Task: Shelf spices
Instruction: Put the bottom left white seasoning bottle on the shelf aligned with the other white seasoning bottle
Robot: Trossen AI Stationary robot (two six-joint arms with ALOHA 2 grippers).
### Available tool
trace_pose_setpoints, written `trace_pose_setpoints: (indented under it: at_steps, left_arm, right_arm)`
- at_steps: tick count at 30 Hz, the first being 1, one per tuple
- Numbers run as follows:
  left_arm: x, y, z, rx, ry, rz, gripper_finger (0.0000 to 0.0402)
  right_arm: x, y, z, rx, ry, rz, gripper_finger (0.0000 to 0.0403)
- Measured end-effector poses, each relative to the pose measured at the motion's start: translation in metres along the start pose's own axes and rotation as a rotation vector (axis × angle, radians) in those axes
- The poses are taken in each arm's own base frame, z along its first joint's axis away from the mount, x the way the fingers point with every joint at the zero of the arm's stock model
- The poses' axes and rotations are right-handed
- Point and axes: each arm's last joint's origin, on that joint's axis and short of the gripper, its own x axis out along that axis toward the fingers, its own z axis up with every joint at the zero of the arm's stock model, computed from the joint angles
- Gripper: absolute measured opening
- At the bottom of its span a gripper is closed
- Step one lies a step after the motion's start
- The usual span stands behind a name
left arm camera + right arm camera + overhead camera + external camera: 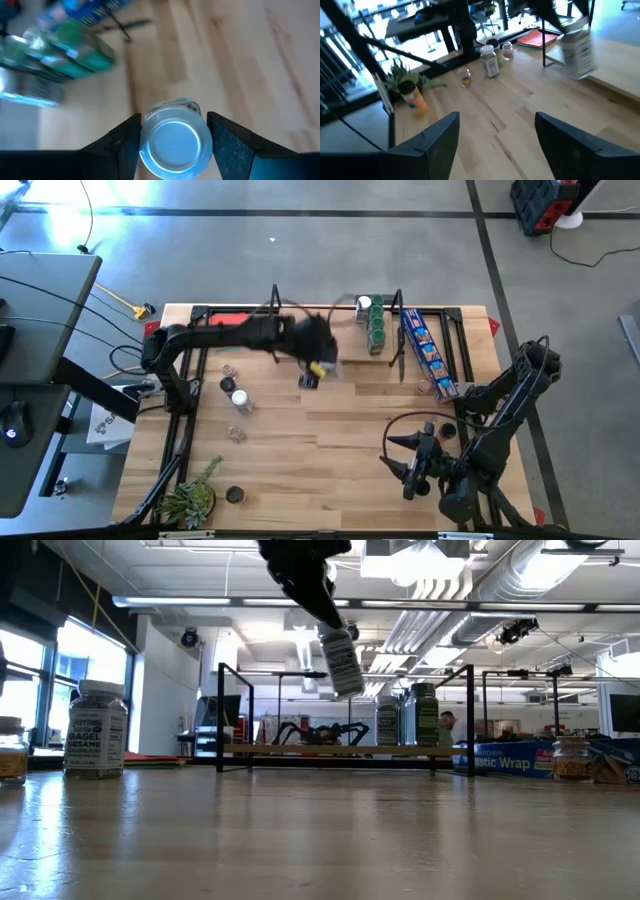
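Observation:
My left gripper (318,366) hangs above the middle of the table, short of the shelf (340,750), shut on a small clear spice jar with a printed label (342,662). The shelf, a narrow light-wood board between black wire uprights, runs along the far edge, and green-topped jars (374,326) stand on its right part. Loose jars (232,386) stand on the table's left side. My right gripper (497,145) waits open over the near right of the table, holding nothing. My left gripper pinches the jar between its two fingers (125,142), one on each side of the jar's round wall, close to its pale round end (175,145). The fingers slant down from above. The jar hangs tilted below them (345,670), lifted clear of the table.
A long blue printed box (430,355) lies at the far right beside the shelf. A small green plant (190,500) stands at the near left corner, with a dark-topped jar (234,495) next to it. Bare wood lies in the table's middle and near side.

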Motion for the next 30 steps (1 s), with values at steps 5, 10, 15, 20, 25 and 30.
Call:
trace_pose_setpoints:
  at_steps: [5, 10, 15, 20, 25, 30]
  left_arm:
    - [0.002, 0.046, -0.013, -0.034, -0.093, 0.028, 0.0195]
    - [0.021, 0.068, -0.024, -0.029, -0.113, 0.028, 0.0198]
    - [0.043, 0.079, -0.031, -0.027, -0.114, 0.05, 0.0201]
    - [0.058, 0.084, -0.033, 0.014, -0.128, 0.077, 0.0203]
    - [0.068, 0.086, -0.035, 0.06, -0.113, 0.095, 0.0204]
    - [0.072, 0.091, -0.033, 0.039, -0.162, 0.122, 0.0205]
  right_arm:
    - [0.002, 0.003, 0.004, 0.063, -0.047, -0.005, 0.0255]
    - [0.007, 0.003, 0.007, 0.091, -0.061, -0.02, 0.0255]
    - [0.014, 0.004, 0.01, 0.13, -0.068, -0.025, 0.0255]
    - [0.017, 0.003, 0.012, 0.13, -0.069, -0.034, 0.0255]
    - [0.017, 0.003, 0.012, 0.134, -0.063, -0.03, 0.0255]
    - [0.017, 0.003, 0.011, 0.133, -0.05, -0.024, 0.0255]
